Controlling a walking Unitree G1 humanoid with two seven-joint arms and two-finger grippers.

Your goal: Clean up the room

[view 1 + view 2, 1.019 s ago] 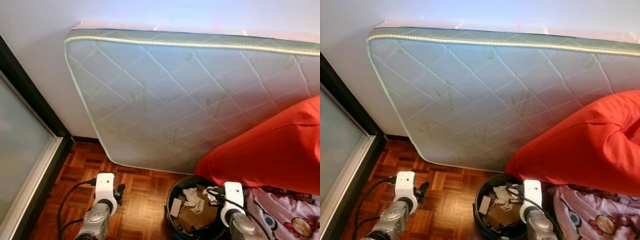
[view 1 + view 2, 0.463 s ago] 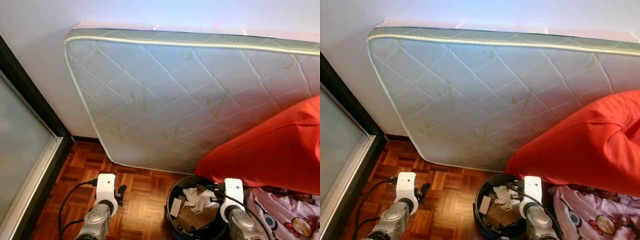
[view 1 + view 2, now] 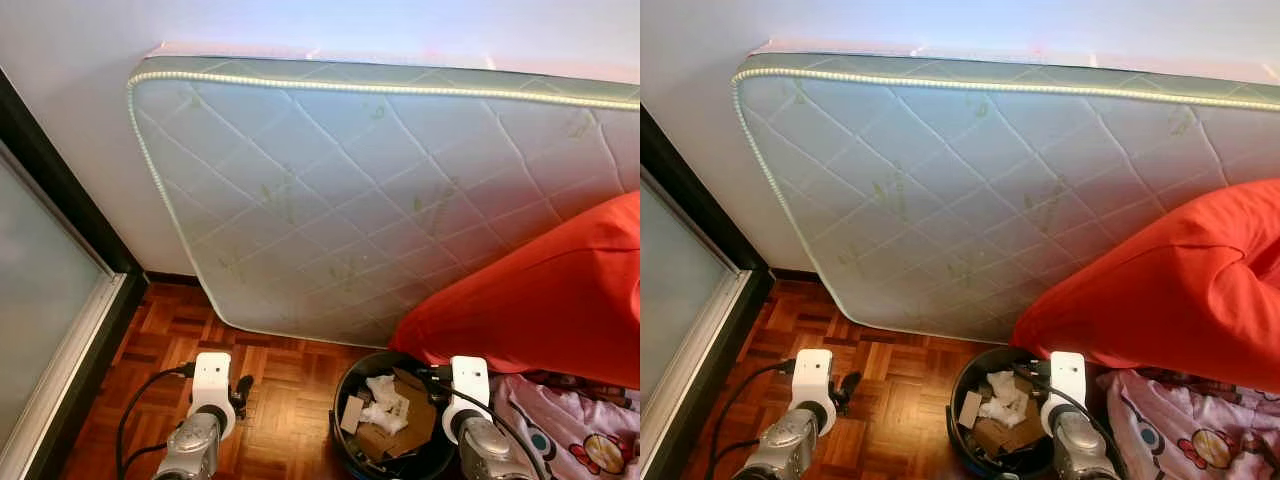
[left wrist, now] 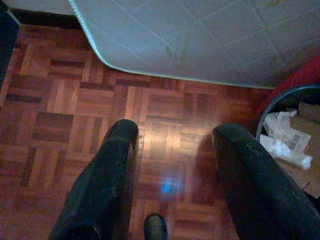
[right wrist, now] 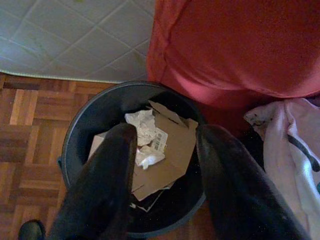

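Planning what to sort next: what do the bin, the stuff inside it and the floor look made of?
Bin: dark, smooth, probably plastic.
Contents: flat brown cardboard bearing a printed label, and crumpled white paper, possibly tissue.
Floor: glossy wood parquet, blocks in alternating grain.

A bedroom in a home: a quilted mattress [image 3: 380, 200] leans against the wall, cartoon-print bedding [image 3: 570, 430] beside it, parquet floor [image 3: 170, 340] underfoot.

My head cams look forward and down at the mattress [image 3: 380, 200] and bin [image 3: 345, 440]. Left wrist cam faces the floor [image 4: 75, 100] close up; right wrist cam looks into the bin. All share the bin.
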